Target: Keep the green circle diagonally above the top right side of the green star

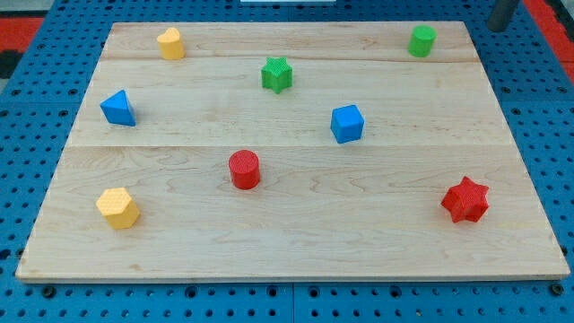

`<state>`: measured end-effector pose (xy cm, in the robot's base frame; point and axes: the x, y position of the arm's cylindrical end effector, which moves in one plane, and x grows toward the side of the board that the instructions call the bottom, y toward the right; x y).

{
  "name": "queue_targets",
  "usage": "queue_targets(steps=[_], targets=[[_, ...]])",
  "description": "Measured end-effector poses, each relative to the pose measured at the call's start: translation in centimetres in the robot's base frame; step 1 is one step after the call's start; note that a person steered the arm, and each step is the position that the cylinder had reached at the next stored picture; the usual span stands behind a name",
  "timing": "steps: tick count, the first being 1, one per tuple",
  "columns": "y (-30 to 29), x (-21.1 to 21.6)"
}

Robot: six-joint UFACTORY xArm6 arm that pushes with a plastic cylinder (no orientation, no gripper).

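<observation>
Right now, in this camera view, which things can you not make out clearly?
- My tip: the rod enters at the view's top right corner, blurred, cut off by the top edge; it is not touching the board.
- Green circle and green star: only their tops and near sides show.

Blocks: two green (277, 74), two blue (347, 124), two red (244, 170), two yellow (118, 207); one board (296, 251)

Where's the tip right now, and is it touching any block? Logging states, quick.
My tip: at the view's top right corner, just off the board, touching nothing. The nearest block is the green circle, to its left.
</observation>
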<state>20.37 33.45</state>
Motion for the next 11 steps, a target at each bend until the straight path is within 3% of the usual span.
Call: queue_targets(steps=[2,3,5,6,7,8,9,11], targets=[[-0.3,0.4],[-0.3,4.5],[-1.5,6.7],[-1.6,6.3],[-1.7,2.9],[-5.9,3.0],[-13.6,3.0],[-23.4,6.2]])
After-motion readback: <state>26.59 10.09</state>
